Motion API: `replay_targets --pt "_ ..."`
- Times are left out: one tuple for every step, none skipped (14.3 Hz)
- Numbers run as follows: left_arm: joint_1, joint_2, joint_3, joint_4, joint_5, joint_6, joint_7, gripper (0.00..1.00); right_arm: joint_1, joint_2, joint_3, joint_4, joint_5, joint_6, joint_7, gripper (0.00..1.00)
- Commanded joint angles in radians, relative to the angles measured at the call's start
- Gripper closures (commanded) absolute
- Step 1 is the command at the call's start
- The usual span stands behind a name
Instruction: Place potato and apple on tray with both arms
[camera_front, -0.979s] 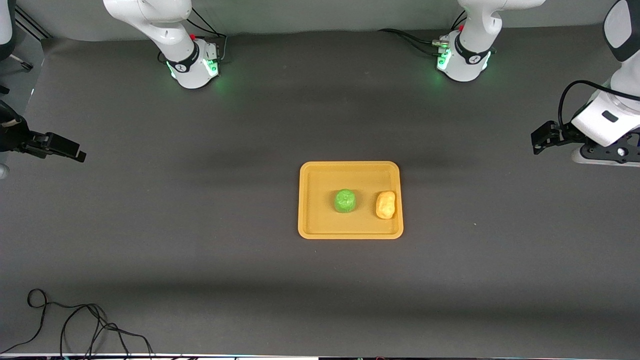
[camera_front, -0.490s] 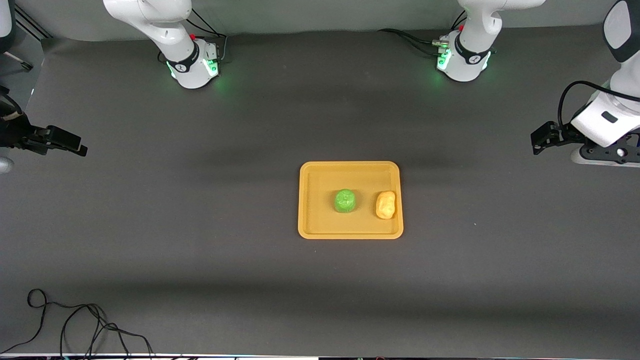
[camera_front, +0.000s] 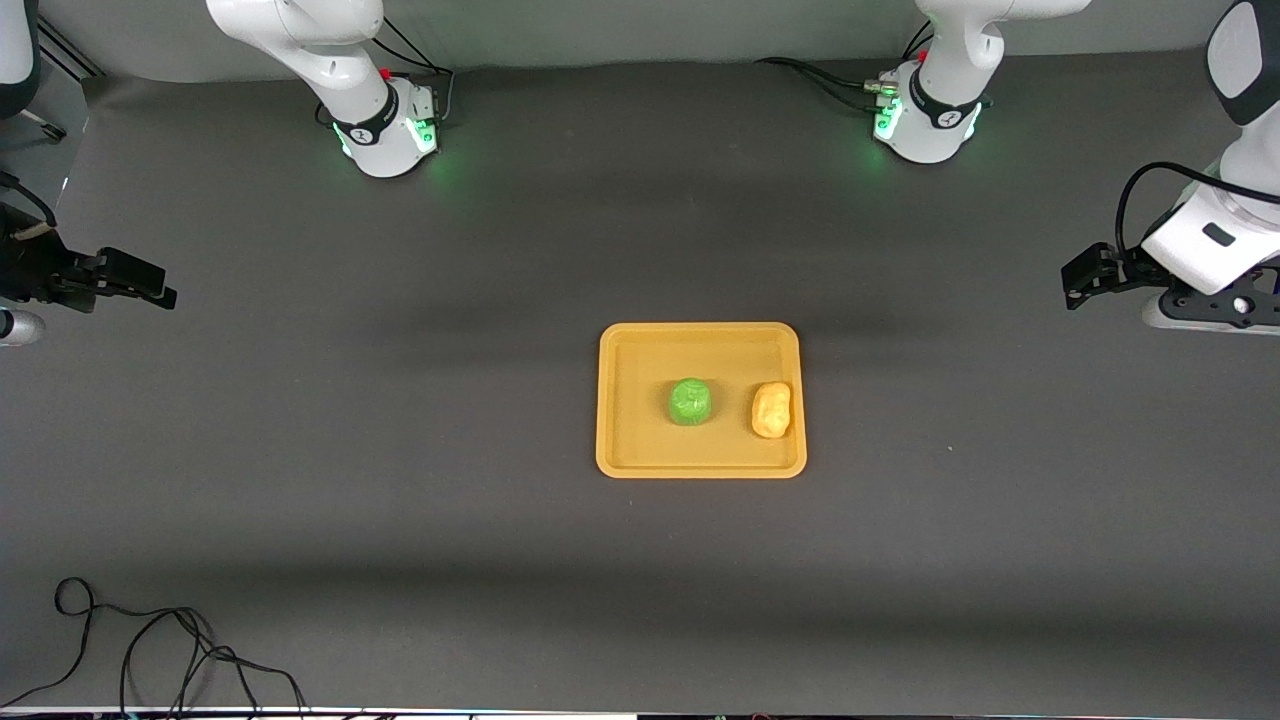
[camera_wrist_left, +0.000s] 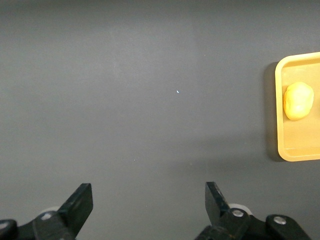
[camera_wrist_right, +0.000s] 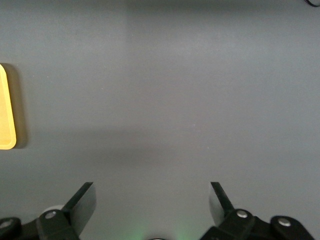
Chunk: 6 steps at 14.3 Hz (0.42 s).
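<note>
The orange-yellow tray (camera_front: 700, 400) lies near the middle of the table (camera_front: 400, 450). The green apple (camera_front: 690, 401) sits near its centre; the potato (camera_front: 771, 410) lies at the apple's 3 o'clock in the front view, close against the rim toward the left arm's end. The left end effector (camera_wrist_left: 148, 200) hangs wide and empty over bare table at that end. The right end effector (camera_wrist_right: 152, 200), equally wide and empty, hangs over the right arm's end.
</note>
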Motion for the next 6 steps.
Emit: replay_targets --pt "0.003 0.002 -0.001 0.016 -0.001 -0.013 0.015 0.0 0.006 0.002 0.001 0.005 -0.025 0.008 -0.028 0.0" --pt "0.003 0.002 -0.001 0.016 -0.001 -0.013 0.015 0.0 0.008 0.0 0.001 0.004 -0.025 0.008 -0.024 0.0" --pt "0.003 0.002 -0.001 0.016 -0.001 -0.014 0.015 0.0 0.008 0.0 0.002 0.005 -0.025 0.008 -0.019 0.0" --pt "0.003 0.002 -0.001 0.016 -0.001 -0.014 0.015 0.0 0.006 0.0 0.002 0.004 -0.023 0.008 -0.019 0.0" --pt "0.002 0.0 -0.001 0.016 -0.001 -0.014 0.015 0.0 0.008 0.0 0.002 0.004 -0.025 0.008 -0.019 0.0" --pt "0.003 0.002 -0.001 0.016 -0.001 -0.014 0.015 0.0 0.008 0.002 0.002 0.004 -0.025 0.008 -0.019 0.0"
